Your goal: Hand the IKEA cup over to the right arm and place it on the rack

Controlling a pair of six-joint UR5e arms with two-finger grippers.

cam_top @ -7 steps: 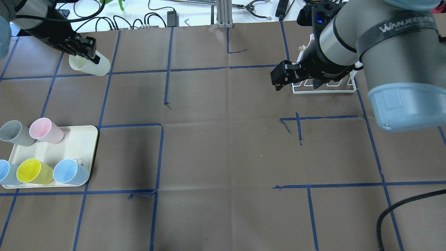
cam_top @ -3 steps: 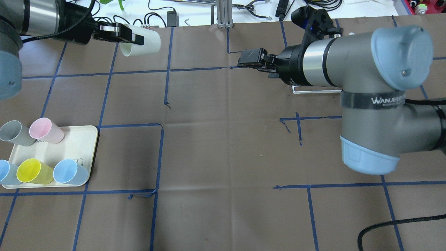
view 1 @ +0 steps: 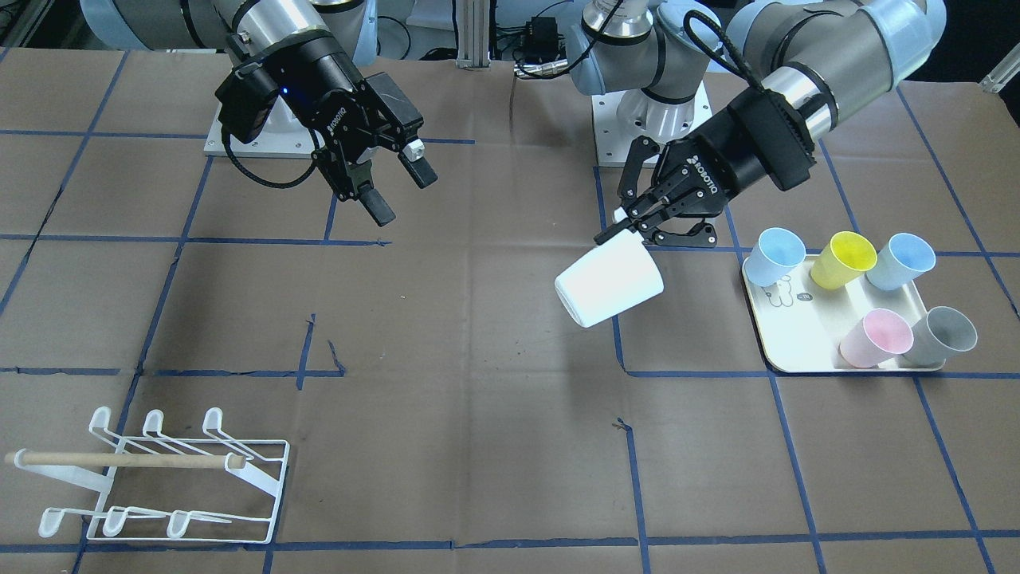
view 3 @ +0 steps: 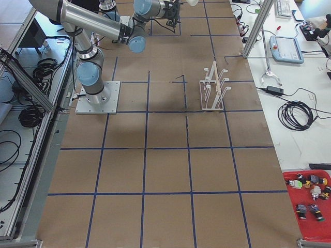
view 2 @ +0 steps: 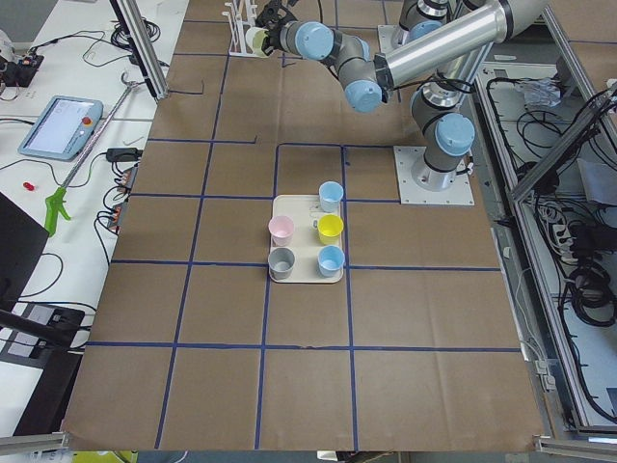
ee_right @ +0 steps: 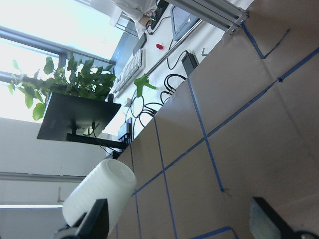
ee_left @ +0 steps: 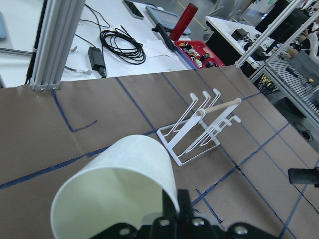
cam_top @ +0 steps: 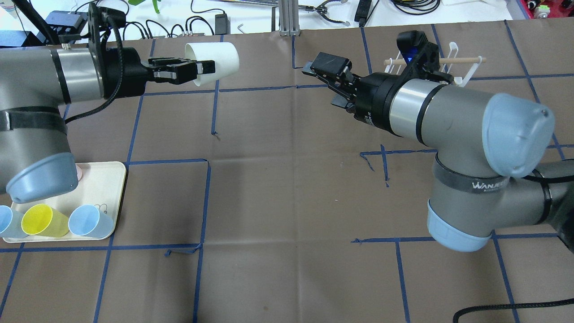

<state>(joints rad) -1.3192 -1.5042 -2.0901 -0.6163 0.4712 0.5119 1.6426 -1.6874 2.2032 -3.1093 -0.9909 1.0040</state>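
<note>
The white IKEA cup (cam_top: pixel 219 60) lies sideways in the air over the far middle-left of the table. My left gripper (cam_top: pixel 202 70) is shut on the cup's rim wall, and its base points toward the right arm (cam_top: pixel 430 107). From across the table, the cup (view 1: pixel 610 281) hangs below the left gripper (view 1: pixel 631 229). My right gripper (cam_top: pixel 316 72) is open and empty, a gap away from the cup's base, its fingers spread (view 1: pixel 402 191). The white wire rack (cam_top: pixel 453 63) with its wooden dowel stands behind the right arm, also seen as rack (view 1: pixel 159 478).
A cream tray (cam_top: pixel 110 188) at the near left holds several coloured cups, the left arm's elbow hanging over part of it; the tray (view 1: pixel 777 335) also shows from the front. Cables and tools lie beyond the table's far edge.
The left arm has carried the cup rightward toward the table's middle. The right arm has swung left, away from the rack, and its open gripper now faces the cup.
</note>
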